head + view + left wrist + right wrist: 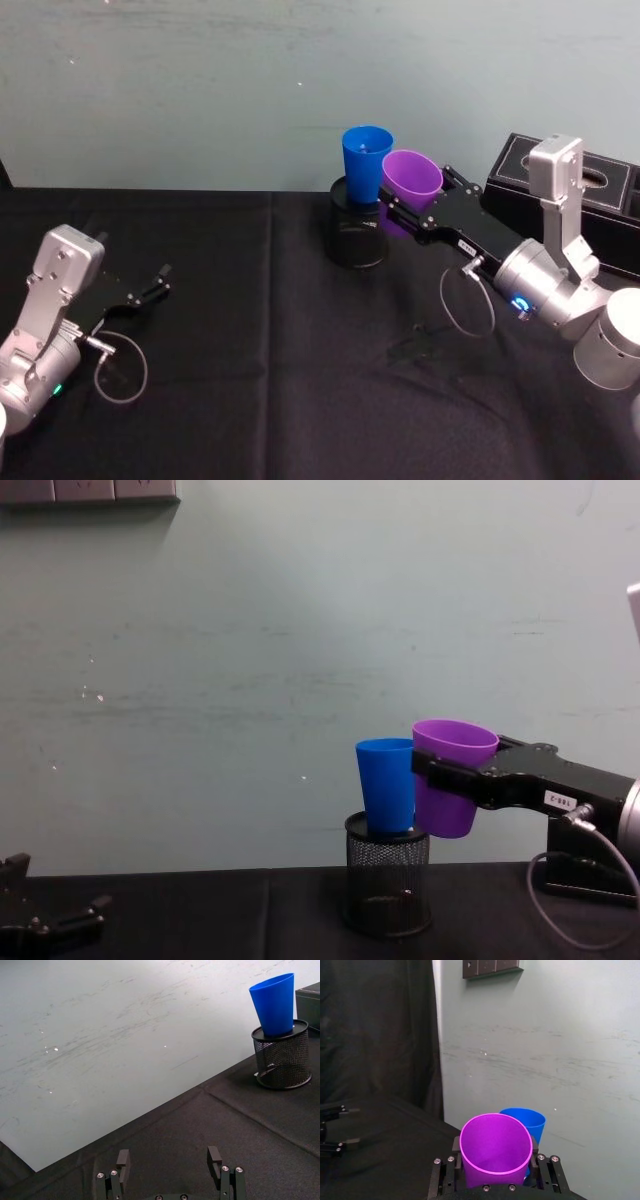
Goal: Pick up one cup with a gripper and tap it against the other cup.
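My right gripper (400, 208) is shut on the purple cup (411, 178), held in the air and tilted a little. Its side is close to but not touching the blue cup (366, 162), which stands upright on top of a black mesh pen holder (358, 232). From the chest, the purple cup (452, 775) overlaps the blue cup (388, 785) on its right side, gripped by the right gripper (440, 775). In the right wrist view the purple cup (496, 1150) sits between the fingers, the blue cup (527, 1121) just behind it. My left gripper (160, 281) is open, low at the table's left, far from both cups.
A black box (585, 200) stands at the back right, behind my right arm. The black cloth table (260, 330) meets a pale wall (200, 90) at the back. The mesh holder (282, 1057) and the blue cup (275, 1002) appear far off in the left wrist view.
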